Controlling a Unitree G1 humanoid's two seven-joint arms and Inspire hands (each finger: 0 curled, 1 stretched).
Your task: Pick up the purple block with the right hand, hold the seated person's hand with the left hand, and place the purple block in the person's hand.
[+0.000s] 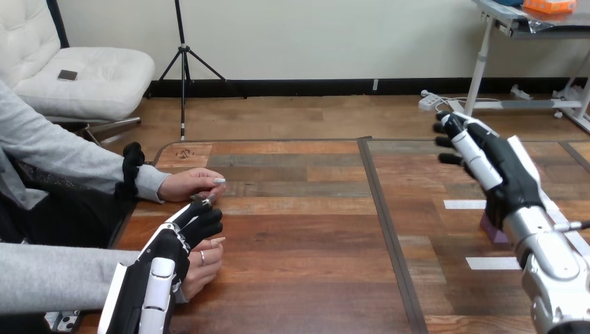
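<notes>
Fingers (476,160) of right hand (506,182) straight and spread, raised at right, purple block (493,230) on worktop (313,229) beneath its wrist, left hand (174,243) over person's near hand (206,268), grip indiscernible.

Left hand (170,254): we log it low over the worktop's near left corner, back turned up, pointing toward the far edge. We cannot tell its grasp.

Right hand (501,174): raised above the right part of the worktop, palm turned toward the left edge. Its fingers (467,149) are straight, slightly spread and aimed toward the far left.

Right forearm (553,268): slants up from the near right corner.
</notes>
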